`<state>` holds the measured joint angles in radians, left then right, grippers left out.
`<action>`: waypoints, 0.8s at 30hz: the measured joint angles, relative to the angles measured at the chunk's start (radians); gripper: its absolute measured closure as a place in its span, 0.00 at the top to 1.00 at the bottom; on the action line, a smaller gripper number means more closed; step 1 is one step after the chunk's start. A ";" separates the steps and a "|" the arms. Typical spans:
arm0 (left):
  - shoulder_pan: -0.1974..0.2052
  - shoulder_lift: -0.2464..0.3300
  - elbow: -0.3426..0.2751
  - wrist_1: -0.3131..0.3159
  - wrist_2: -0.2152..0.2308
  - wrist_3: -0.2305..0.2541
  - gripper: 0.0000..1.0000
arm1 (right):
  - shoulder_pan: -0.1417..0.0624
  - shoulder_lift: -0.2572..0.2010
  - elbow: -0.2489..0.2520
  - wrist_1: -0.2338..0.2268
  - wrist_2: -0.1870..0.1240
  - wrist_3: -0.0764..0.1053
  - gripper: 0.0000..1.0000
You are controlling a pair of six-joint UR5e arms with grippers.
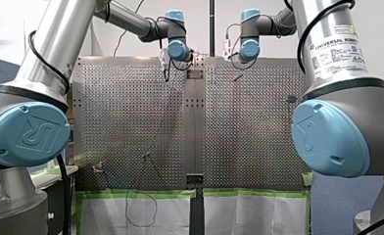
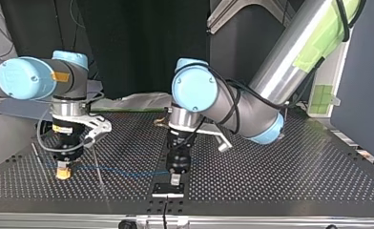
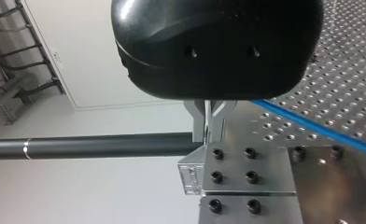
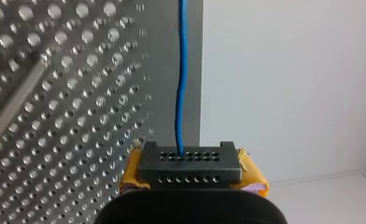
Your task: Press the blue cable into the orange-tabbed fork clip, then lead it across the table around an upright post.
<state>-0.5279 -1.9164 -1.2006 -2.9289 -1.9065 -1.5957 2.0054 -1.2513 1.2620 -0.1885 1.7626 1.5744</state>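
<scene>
My right gripper [image 2: 63, 171] is standing low over the table [image 2: 280, 176] at the top view's left. It is pinching the blue cable [image 2: 128, 171] between its yellow pads [image 4: 253, 175], which are closing snugly on it. In the right wrist view the cable is running straight ahead of those pads, along the table's edge. In the top view it is stretching low across the table from this gripper to my left gripper [image 2: 175, 180], passing a thin post [image 2: 98, 167] on the way; which side of the post it is passing cannot be told. My left gripper is hanging just above a bolted metal plate [image 3: 232, 163]. Its metal fingers [image 3: 204, 123] are sitting almost together, showing only a slit. The cable is running just beside them, and whether they are pinching it cannot be told.
</scene>
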 joint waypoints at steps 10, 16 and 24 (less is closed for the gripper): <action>-0.035 -0.074 0.085 -0.054 0.016 -0.014 0.00 | -0.030 -0.002 -0.001 0.015 0.000 0.006 0.00; -0.053 -0.102 0.141 -0.063 0.026 -0.034 0.00 | -0.051 -0.003 -0.001 0.021 0.000 0.014 0.00; -0.068 -0.118 0.166 -0.067 0.029 -0.049 0.00 | -0.082 -0.003 0.000 0.029 -0.001 0.018 0.00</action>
<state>-0.5958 -2.0344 -1.0344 -2.9961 -1.8774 -1.6445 1.9235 -1.2540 1.2617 -0.1597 1.7612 1.5924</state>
